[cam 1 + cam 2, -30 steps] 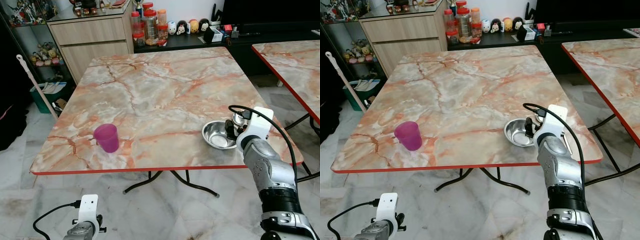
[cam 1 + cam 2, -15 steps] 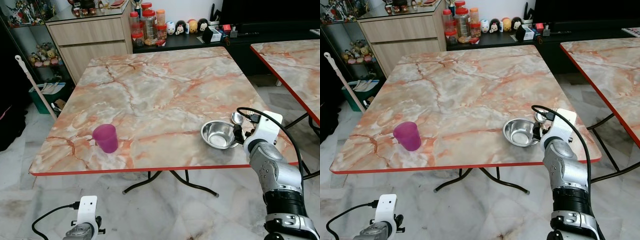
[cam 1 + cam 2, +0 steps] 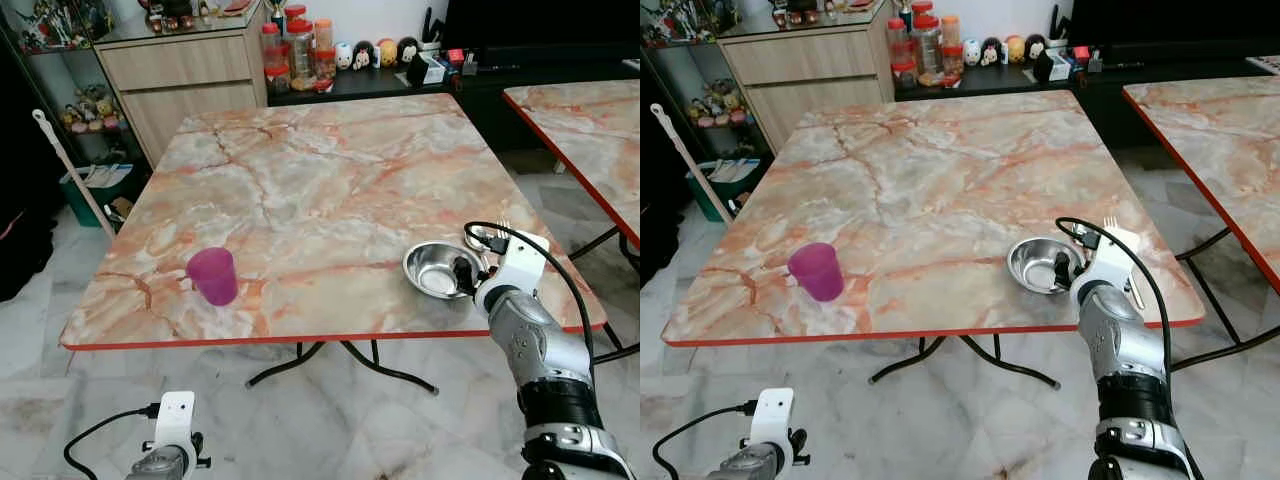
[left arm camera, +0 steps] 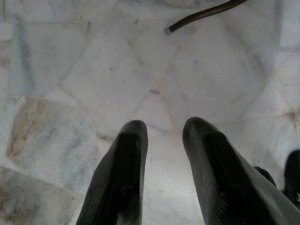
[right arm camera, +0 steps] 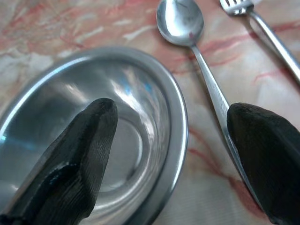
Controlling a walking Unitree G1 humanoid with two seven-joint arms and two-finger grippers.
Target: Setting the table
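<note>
A steel bowl point(image 3: 430, 272) sits near the front right corner of the marble table point(image 3: 320, 190). Just to its right lie a spoon point(image 5: 181, 19) and a fork point(image 5: 267, 28), side by side. My right gripper point(image 5: 171, 112) is open and low over the bowl's right rim. One finger point(image 5: 79, 154) is over the inside of the bowl, the other point(image 5: 267, 150) over the spoon's handle. Nothing is held. A purple cup point(image 3: 213, 276) stands upright near the front left edge. My left gripper point(image 4: 161, 129) hangs open over the floor below the table's front edge.
A second marble table point(image 3: 590, 110) stands to the right across a narrow gap. Behind the table are a wooden cabinet point(image 3: 180, 70) and a low shelf with jars point(image 3: 290, 55). A mop handle point(image 3: 70, 170) leans at the left. Black table legs point(image 3: 350, 360) stand on the tiled floor.
My right gripper swung off to the right of the bowl half a second ago and has come back left onto its right rim. The cup, bowl and left arm have stayed put.
</note>
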